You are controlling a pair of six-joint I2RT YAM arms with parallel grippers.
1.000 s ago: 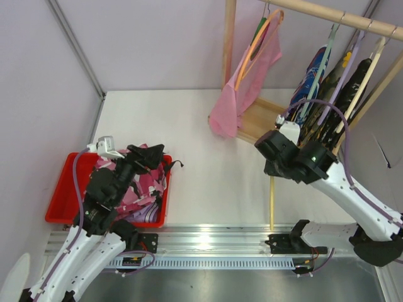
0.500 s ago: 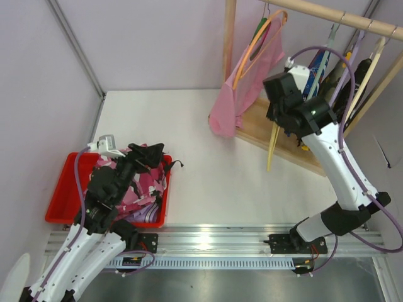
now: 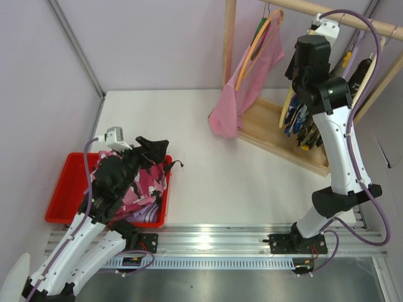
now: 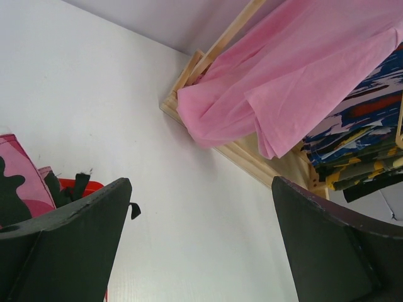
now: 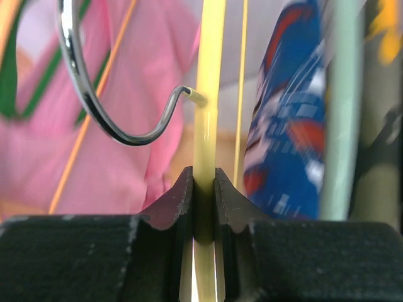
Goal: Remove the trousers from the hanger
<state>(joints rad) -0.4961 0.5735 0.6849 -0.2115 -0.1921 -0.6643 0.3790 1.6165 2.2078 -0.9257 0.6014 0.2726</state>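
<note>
Yellow hanger: its thin bar is pinched between the pressed-together fingers of the right gripper, just below where the metal hook enters the bar. In the top view the right arm is raised high at the far right, close under the wooden rail, and the hanger curves down from the gripper in front of the dark patterned garments on the rack. The trousers lie crumpled in the red bin at the near left of the table, well apart from the hanger. The left gripper hovers above the bin's right side with its fingers spread wide and nothing between them (a corner of pink camouflage shows at the lower left of its wrist view). A plain pink garment hangs on an orange hanger at the rack's left end, its lower edge resting on the wooden base.
</note>
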